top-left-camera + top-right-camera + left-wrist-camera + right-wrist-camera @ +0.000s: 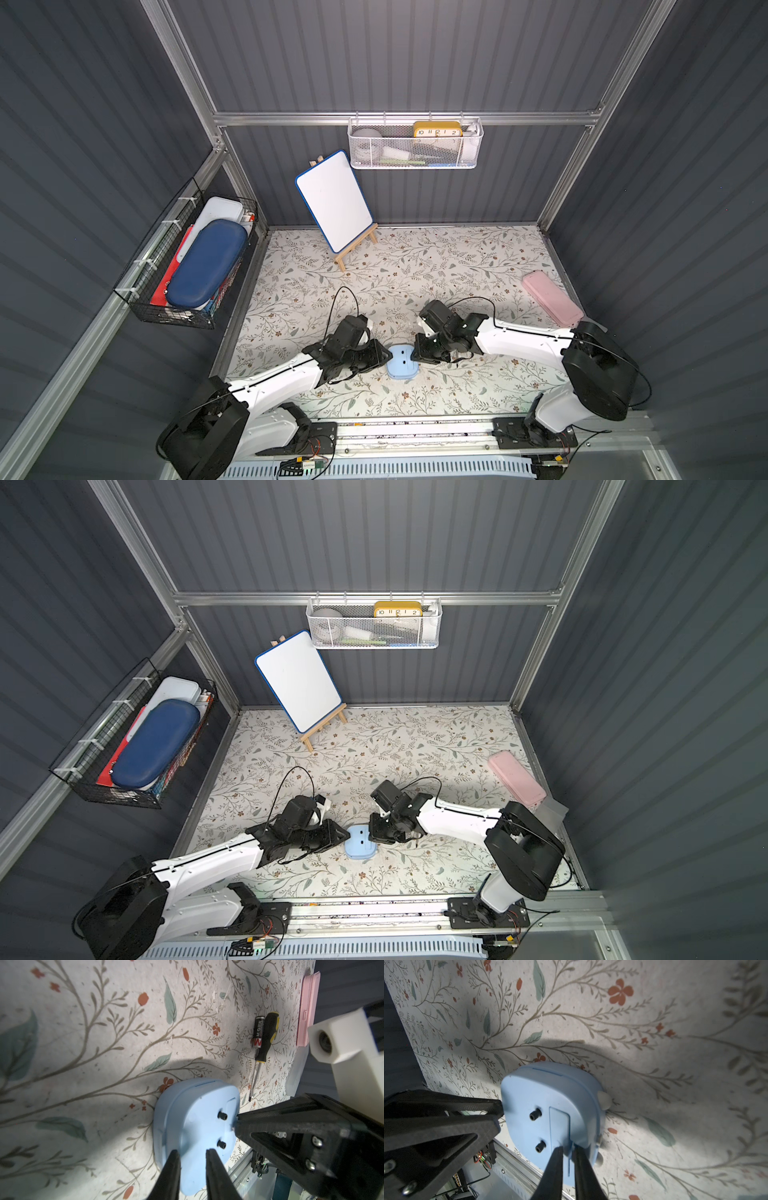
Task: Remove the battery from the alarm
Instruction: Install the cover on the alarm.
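Observation:
The pale-blue alarm lies face down on the floral mat, its back with two black knobs and a closed battery cover facing up. My left gripper is slightly open at the alarm's left edge, both tips over the back. My right gripper has its tips at the alarm's right edge by the cover's end, with a narrow gap between them. The battery lies loose on the mat, well away from the alarm.
A black-and-yellow screwdriver lies beside the battery. A pink case sits at the mat's right edge, and a whiteboard on an easel stands at the back. Wall baskets hang above. The metal rail runs along the front.

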`<state>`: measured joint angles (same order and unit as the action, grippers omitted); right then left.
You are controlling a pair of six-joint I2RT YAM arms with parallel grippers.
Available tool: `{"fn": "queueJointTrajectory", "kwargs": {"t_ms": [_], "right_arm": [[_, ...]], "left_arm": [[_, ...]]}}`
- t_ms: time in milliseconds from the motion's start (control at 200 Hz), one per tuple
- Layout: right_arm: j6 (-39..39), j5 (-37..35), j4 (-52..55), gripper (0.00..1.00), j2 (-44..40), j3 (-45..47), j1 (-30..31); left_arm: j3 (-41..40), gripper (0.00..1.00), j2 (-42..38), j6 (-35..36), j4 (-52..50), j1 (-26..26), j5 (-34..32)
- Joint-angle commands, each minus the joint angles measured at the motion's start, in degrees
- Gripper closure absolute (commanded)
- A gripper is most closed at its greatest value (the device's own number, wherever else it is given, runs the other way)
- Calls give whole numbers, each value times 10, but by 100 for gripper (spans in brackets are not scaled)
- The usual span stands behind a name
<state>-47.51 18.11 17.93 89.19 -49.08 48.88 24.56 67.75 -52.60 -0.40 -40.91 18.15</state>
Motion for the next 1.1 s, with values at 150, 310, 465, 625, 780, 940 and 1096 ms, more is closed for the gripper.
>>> {"fn": "queueJointTrajectory", "kwargs": {"t_ms": [150,310,465,625,780,940,1096], "right_arm": [[9,-19,43,76,-2,-4,8],[14,-33,60,74,-10,-8,10],[14,-33,65,72,-13,-8,11],[19,-59,67,70,-28,-7,12],[28,-51,58,66,-40,-8,13],[35,-52,66,65,-24,-19,13],[43,-45,58,65,-4,-23,14]], "left_arm": [[-7,73,-9,-6,5,-5,6],[-8,73,-10,-6,3,-5,4],[-7,73,-13,-5,1,-5,2],[-7,73,-17,-5,-5,-5,-1],[-8,73,-16,-6,-2,-5,-1],[-7,73,-13,-6,-1,-5,0],[-6,73,-13,-4,-1,-5,0]]}}
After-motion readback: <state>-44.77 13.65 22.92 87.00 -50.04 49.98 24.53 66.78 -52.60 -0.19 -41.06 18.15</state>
